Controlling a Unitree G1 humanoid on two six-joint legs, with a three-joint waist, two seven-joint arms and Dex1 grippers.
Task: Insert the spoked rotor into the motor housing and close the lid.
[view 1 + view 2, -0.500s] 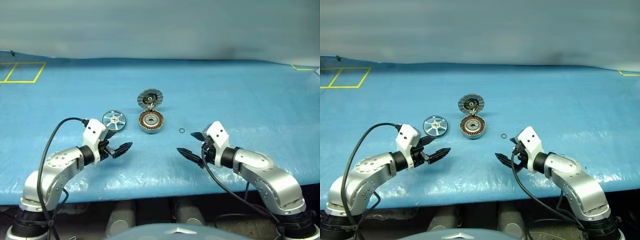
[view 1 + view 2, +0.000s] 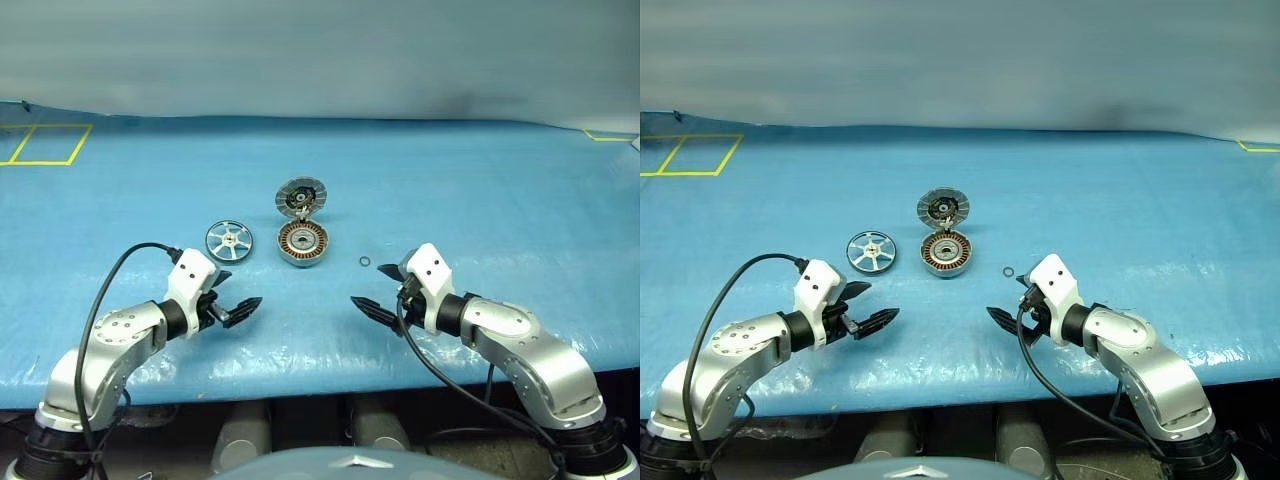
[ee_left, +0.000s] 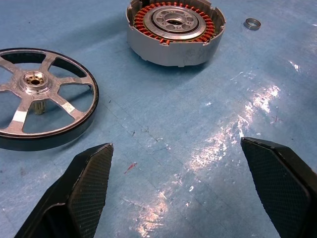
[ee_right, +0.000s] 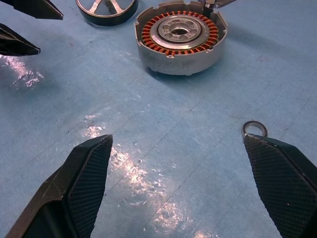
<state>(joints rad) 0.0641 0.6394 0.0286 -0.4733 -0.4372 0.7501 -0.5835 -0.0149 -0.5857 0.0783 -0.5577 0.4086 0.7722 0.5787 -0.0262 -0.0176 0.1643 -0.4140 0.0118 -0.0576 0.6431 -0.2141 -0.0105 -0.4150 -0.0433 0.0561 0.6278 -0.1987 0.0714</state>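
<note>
Just beyond the wide-open, empty left gripper lies the spoked rotor, untouched.

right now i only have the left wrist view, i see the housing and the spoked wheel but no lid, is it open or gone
Observer: Open. The lid stands tilted up on its hinge at the far side of the motor housing, ribbed face toward the robot.
Operator: where is the other arm
Observer: The right gripper, open and empty, hovers over the blue sheet on the housing's right, nearer the robot.
Operator: that small ring, is it near that gripper
Observer: Yes, the small ring lies loose just beyond the right gripper, touching nothing.
</note>
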